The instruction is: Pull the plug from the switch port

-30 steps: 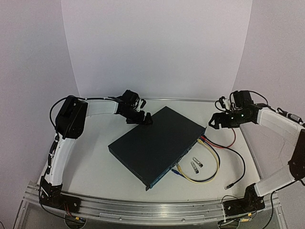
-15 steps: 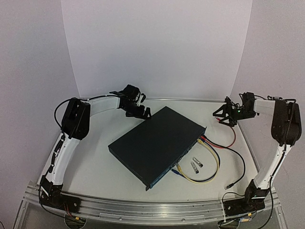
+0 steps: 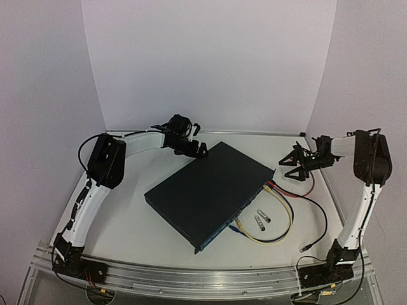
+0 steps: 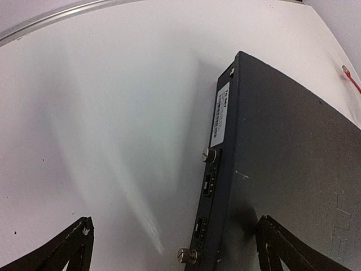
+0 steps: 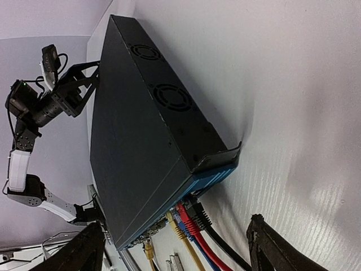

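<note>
Switch (image 3: 210, 190) sits diagonally mid-worktop, with its port face turned toward the near right corner. All cables are seated, and nothing is pulled yet.

Change over the last second: the right arm has folded its elbow upward, and the right gripper (image 3: 294, 164) has swung round to face the switch's right corner. It hangs just off that corner, near the plugs (image 5: 189, 217) but touching none. In the wrist view its claw (image 5: 175, 226) stands wide apart and empty. We judge it a touch narrower than a second ago.

The left gripper (image 3: 194, 149) has crept along the far corner of the switch. Its claw (image 4: 175, 226) is open too, one finger over the worktop and one over the lid, gripping nothing. We read this as bracing.

Red, yellow, blue and black plugs crowd the right end of the port face. The red cable (image 3: 289, 190) and black cable loop out toward the right edge. We cannot tell which plug is the target.

Judgement: we are in the approach phase, and the next move calls for a narrow, well-aimed pinch on one plug.
</note>
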`<state>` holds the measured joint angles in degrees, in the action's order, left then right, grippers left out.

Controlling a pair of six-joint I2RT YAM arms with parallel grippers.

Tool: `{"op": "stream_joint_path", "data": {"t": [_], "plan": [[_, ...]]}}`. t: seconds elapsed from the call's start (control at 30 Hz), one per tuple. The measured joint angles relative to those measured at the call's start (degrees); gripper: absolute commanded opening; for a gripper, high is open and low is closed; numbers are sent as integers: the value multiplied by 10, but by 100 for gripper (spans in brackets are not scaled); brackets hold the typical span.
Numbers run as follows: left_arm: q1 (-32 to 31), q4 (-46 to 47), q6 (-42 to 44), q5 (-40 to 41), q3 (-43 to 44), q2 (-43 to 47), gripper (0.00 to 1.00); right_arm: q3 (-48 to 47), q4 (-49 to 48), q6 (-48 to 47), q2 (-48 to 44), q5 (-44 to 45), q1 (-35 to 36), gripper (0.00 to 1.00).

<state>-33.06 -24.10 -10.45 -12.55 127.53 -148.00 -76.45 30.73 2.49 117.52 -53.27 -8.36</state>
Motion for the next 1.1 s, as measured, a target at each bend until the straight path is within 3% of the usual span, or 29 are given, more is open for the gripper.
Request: {"op": "stream_joint_path", "data": {"t": [1.1], "plan": [[0,76,2,-29,-2,-22,100,20,10,63,89,-90,16,53]]}}
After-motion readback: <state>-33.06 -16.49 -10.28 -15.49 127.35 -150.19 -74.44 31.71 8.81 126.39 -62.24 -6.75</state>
